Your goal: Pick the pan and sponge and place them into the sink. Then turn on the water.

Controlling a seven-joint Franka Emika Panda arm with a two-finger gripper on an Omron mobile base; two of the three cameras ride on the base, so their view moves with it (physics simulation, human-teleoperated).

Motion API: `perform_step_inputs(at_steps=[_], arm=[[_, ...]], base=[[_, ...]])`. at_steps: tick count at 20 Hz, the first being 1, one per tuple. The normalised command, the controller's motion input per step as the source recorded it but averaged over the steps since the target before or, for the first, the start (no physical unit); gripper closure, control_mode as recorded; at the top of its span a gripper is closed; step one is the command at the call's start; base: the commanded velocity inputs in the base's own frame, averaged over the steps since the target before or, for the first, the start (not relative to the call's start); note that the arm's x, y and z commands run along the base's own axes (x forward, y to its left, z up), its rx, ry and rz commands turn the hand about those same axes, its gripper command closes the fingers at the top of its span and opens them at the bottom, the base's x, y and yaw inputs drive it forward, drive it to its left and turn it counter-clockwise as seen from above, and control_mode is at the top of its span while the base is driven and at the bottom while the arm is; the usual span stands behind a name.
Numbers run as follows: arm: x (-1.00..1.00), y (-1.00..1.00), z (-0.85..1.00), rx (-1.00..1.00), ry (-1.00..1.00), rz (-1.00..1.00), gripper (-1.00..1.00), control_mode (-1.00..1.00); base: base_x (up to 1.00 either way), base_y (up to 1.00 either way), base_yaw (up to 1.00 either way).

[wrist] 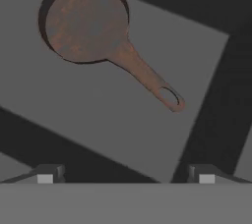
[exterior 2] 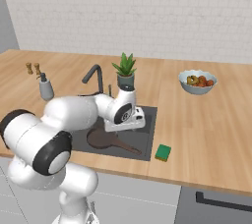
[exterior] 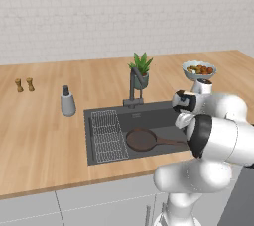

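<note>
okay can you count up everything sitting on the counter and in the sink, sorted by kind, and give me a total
Pan: 1, in the sink
Sponge: 1
Fruit bowl: 1
Potted plant: 1
Soap dispenser: 1
Small brown shakers: 2
Total: 7

Round brown pan (wrist: 86, 21): matt, rusty-mottled metal. Dark grey rectangular sink (exterior: 149, 117): smooth matt. Light wooden counter (exterior: 39, 126): grained. White robot arm: glossy.

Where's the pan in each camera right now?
Left base view: pan in the sink, right of the wire rack.
Right base view: pan lower-left of centre, below the arm.
Hand view: pan upper left, handle toward lower right.
Shared landmark: the sink.
</note>
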Motion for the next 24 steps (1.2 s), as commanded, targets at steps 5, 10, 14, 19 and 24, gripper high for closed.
perform_step_inputs(at_steps=[5, 10, 14, 19, 24], arm=[[-0.26, 0.01, 0.71, -0.03, 0.02, -0.17, -1.00, -1.00], [-0.47, -0.12, 0.46, 0.00, 0.04, -0.15, -1.00, -1.00], [-0.49, -0.35, 0.26, 0.00, 0.01, -0.21, -1.00, -1.00], [-0.48, -0.50, 0.04, 0.00, 0.00, -0.20, -1.00, -1.00], [-0.04, -0.66, 0.00, 0.00, 0.00, -0.11, -1.00, -1.00]], base=[[0.00, 0.00, 0.00], [0.00, 0.00, 0.00], [0.00, 0.00, 0.00], [0.00, 0.00, 0.00], [0.00, 0.00, 0.00]])
